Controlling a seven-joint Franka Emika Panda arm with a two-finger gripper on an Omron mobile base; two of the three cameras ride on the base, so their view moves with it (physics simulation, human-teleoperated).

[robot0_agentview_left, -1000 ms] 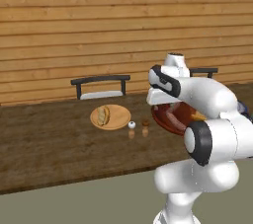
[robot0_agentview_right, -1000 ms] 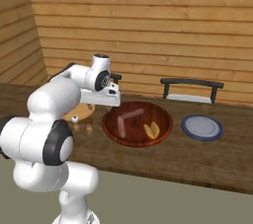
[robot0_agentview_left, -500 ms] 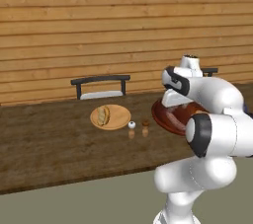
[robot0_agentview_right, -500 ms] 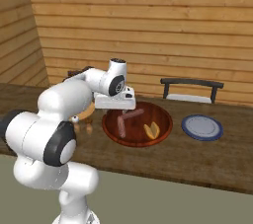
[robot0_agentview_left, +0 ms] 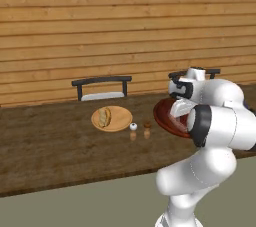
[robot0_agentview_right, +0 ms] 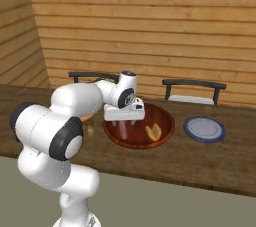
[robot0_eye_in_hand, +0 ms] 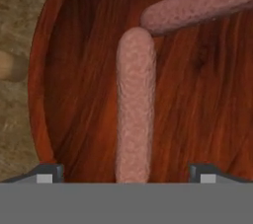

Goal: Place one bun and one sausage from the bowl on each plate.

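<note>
Reddish-brown wood made up the bowl (robot0_agentview_right: 165,130), a wide shallow dish sitting on the dark wooden worktop (robot0_agentview_left: 45,146) between the two plates. The end effector (robot0_eye_in_hand: 127,171) hung low over the bowl's left part, its two finger tips (robot0_eye_in_hand: 45,172) spread wide apart, one on either side of a sausage (robot0_eye_in_hand: 134,104) that lay flat on the bowl floor — nothing was pinched between them. A second sausage (robot0_eye_in_hand: 197,6) lay crosswise at the far end of the first, their ends touching or nearly so. In the right base view a bun (robot0_agentview_right: 154,131) rested in the bowl, to the right of the sausage below the end effector. The tan wooden plate (robot0_agentview_left: 121,121) lay on the worktop left of the bowl, well apart from it, and carried a bun (robot0_agentview_left: 104,117) — no sausage could be made out on it. Two small shakers (robot0_agentview_left: 133,127) stood just beside that plate, between it and the bowl. The blue-grey plate (robot0_agentview_right: 204,129) lay to the right of the bowl, near its rim but not touching, its surface bare. Two dark chairs (robot0_agentview_right: 193,90) stood at the far side of the worktop, against a plank wall (robot0_agentview_left: 100,26).
</note>
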